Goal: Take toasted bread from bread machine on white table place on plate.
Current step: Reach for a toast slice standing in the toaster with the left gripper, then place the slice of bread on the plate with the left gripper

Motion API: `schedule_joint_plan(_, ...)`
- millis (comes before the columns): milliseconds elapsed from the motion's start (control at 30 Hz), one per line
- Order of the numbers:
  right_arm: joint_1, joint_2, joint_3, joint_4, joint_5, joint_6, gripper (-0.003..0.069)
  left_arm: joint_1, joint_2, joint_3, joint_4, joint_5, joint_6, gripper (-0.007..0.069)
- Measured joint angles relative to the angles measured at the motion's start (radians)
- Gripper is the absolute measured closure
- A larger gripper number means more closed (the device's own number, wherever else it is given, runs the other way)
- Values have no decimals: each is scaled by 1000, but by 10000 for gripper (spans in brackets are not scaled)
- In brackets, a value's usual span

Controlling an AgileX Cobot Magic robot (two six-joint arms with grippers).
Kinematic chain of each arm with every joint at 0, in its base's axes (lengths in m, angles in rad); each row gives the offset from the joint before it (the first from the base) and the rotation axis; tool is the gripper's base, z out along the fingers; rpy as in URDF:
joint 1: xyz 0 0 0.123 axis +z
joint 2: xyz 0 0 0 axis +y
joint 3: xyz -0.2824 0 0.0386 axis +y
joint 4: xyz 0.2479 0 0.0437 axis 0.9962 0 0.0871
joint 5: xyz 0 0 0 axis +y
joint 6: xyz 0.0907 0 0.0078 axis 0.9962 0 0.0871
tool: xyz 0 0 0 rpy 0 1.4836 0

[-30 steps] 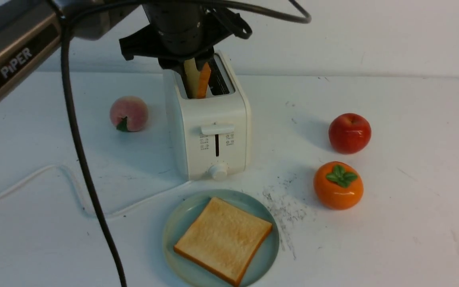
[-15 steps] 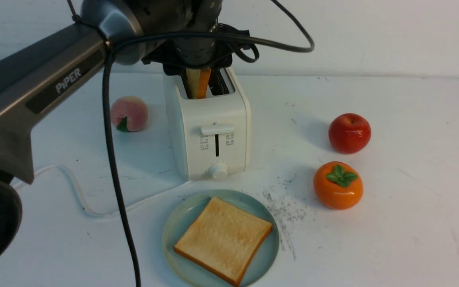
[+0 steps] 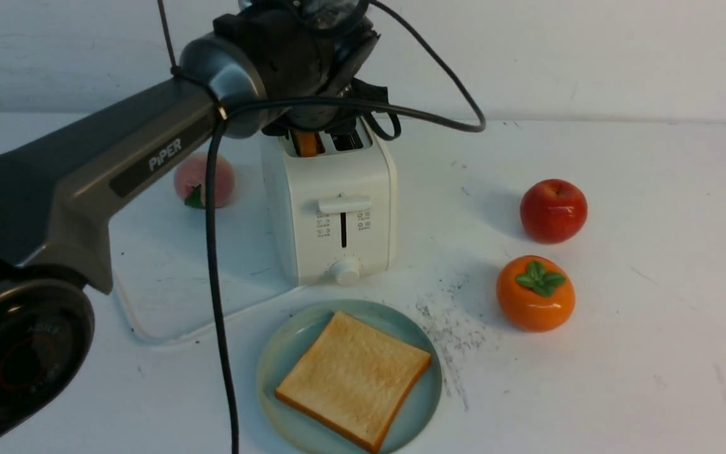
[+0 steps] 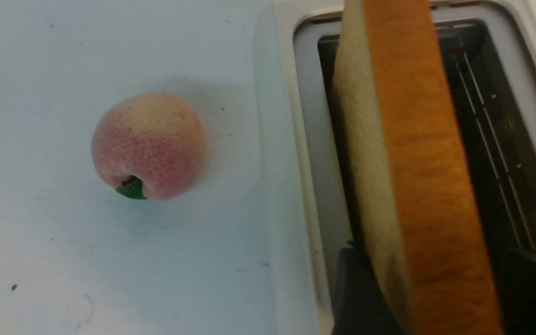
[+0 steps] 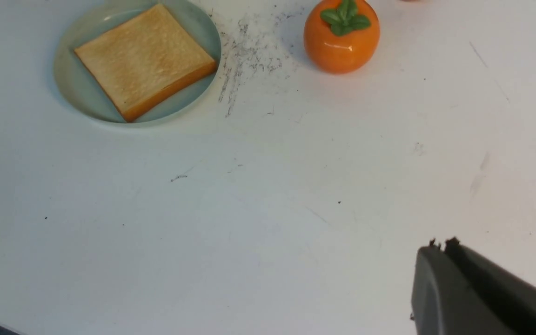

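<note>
The white bread machine (image 3: 338, 208) stands mid-table on the white table (image 3: 621, 378). One toasted bread slice (image 3: 307, 144) stands upright in its left slot; in the left wrist view this slice (image 4: 417, 186) shows its orange crust edge. My left gripper (image 4: 440, 265) is lowered over the slot, open, with one finger (image 4: 356, 288) against the slice's pale face and the other a little apart from the crust side. A second toasted slice (image 3: 353, 378) lies flat on the pale blue-green plate (image 3: 271, 366) in front of the toaster. My right gripper (image 5: 440, 244) is shut and empty above bare table.
A peach (image 3: 204, 180) lies left of the toaster. A red apple (image 3: 553, 210) and an orange persimmon (image 3: 534, 293) sit to the right. The toaster's white cord (image 3: 149, 331) loops at the left, and my left arm's black cable (image 3: 221, 315) hangs in front.
My left arm has swung lower and forward, bringing the gripper down over the slice in the toaster, so much less of the slice shows above the slot in the front view.
</note>
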Motion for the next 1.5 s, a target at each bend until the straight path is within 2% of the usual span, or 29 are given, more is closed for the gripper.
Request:
schedule_joint_plan(100, 0, 0, 0, 0, 0, 0, 656, 0, 4, 0, 0, -9, 0, 315)
schedule_joint_plan(200, 0, 0, 0, 0, 0, 1, 653, 0, 4, 0, 11, -28, 3, 419)
schedule_joint_plan(233, 0, 0, 0, 0, 0, 1, 653, 0, 4, 0, 13, -28, 4, 427)
schedule_joint_plan(267, 0, 0, 0, 0, 0, 1, 651, 0, 4, 0, 21, -37, 17, 489)
schedule_joint_plan(300, 0, 0, 0, 0, 0, 1, 650, 0, 4, 0, 26, -42, 26, 517)
schedule_joint_plan(433, 0, 0, 0, 1, 0, 1, 648, 0, -10, 0, 39, -60, 49, 523)
schedule_joint_plan(600, 0, 0, 0, 1, -1, 1, 647, 0, -114, -30, -12, -56, 63, 523)
schedule_joint_plan(733, 0, 0, 0, 1, -1, 1, 647, 0, -293, -56, -150, 17, 139, 523)
schedule_joint_plan(800, 0, 0, 0, 1, -1, 1, 647, 0, -386, -59, -244, 121, 217, 523)
schedule_joint_plan(833, 0, 0, 0, 1, -1, 2, 647, 0, -466, -56, -340, 218, 319, 523)
schedule_joint_plan(867, 0, 0, 0, 1, -3, 3, 647, 0, -513, -42, -392, 252, 377, 523)
schedule_joint_plan(900, 0, 0, 0, 1, -5, 3, 647, 0, -523, -37, -392, 256, 388, 523)
schedule_joint_plan(933, 0, 0, 0, 2, -13, 3, 647, 0, -609, 14, -485, 276, 467, 523)
schedule_joint_plan(1000, 0, 0, 3, 2, -23, 3, 647, 0, -686, 114, -573, 277, 536, 523)
schedule_joint_plan(1033, 0, 0, 3, 2, -23, 3, 647, 0, -694, 114, -583, 277, 536, 523)
schedule_joint_plan(1100, 0, 0, 24, 3, -47, 3, 647, 0, -785, 308, -683, 277, 579, 523)
schedule_joint_plan(1200, 0, 0, 54, 3, -69, 3, 647, 0, -852, 594, -760, 204, 592, 523)
schedule_joint_plan(1333, 0, 0, 98, 26, -75, 3, 645, 0, -852, 930, -836, -66, 597, 523)
schedule_joint_plan(1500, 0, 0, 120, 76, -73, 3, 645, 0, -799, 1143, -924, -369, 611, 523)
